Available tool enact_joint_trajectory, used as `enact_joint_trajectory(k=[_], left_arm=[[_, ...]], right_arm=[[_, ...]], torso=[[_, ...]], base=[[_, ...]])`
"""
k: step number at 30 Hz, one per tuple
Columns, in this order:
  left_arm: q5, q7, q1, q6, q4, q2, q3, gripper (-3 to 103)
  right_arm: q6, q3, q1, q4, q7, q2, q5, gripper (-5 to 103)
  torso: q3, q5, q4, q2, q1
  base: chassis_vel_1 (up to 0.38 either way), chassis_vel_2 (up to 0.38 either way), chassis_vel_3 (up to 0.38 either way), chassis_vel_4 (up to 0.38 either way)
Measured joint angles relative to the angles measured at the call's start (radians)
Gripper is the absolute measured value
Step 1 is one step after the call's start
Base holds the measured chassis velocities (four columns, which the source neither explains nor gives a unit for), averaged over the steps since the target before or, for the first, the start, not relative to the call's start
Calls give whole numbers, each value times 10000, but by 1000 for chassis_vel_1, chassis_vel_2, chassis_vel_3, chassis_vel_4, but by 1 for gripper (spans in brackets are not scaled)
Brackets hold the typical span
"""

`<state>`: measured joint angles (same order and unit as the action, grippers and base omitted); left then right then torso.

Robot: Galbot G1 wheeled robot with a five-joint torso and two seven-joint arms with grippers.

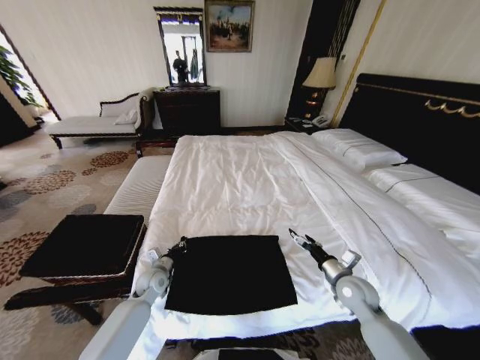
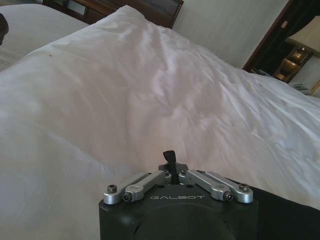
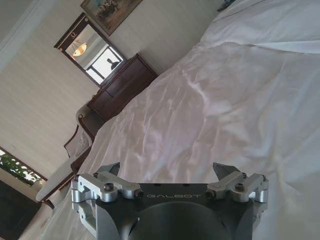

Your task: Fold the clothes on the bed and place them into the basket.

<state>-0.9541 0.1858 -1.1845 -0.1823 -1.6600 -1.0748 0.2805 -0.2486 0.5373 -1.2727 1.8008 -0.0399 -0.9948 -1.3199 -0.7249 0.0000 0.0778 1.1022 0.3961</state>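
While you look down from the head camera, you have the basket [image 1: 82, 246] farthest left, a shallow square one with woven sides and black lining, sitting on a dark low stand on the patterned carpet just beside the bed's [image 1: 247, 187] near corner. Next to it you see your left tool [image 1: 180, 245] at the left corner of the black shirt [image 1: 231, 274], and the left wrist camera shows its fingers [image 2: 170, 159] pinched together into a single dark tip with the links drawn in, so it is clenched; whether any cloth is caught between them you cannot tell, though black fabric does show beside the tool body there. In the middle, the shirt lies flat as a neat dark rectangle on the white duvet near the foot edge of the bed, with no lettering showing on the upper face. To its right, your right tool [image 1: 298, 239] hovers just beyond the shirt's far right corner, apart from the fabric, and the right wrist camera shows its two fingertips [image 3: 224, 170] spread wide with only white duvet between them, so it is released. Farther right, white pillows [image 1: 360, 148] rest against the black headboard [image 1: 420, 120].
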Motion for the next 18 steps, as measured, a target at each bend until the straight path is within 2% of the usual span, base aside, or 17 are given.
enact_joint_trajectory(k=[7,12,18], left_arm=[[519,-137,-92,85,-100,56,-14,1],[568,-145,-146,97,-165,40,23,1],[540,-74,-177,99,-267,-26,32,1]], right_arm=[[-362,-951,1314,-1221,95,8,-351,100],[-474,-1635,1475,-2029,374,-258,416,100],[-417,-1924,1717,-2893,694,-387,910,101]], torso=[[-1,-2,-1,-1,1],[0,0,3,0,1],[0,-1,2,0,0]], base=[[0,0,0,0],[0,0,0,0],[0,0,0,0]])
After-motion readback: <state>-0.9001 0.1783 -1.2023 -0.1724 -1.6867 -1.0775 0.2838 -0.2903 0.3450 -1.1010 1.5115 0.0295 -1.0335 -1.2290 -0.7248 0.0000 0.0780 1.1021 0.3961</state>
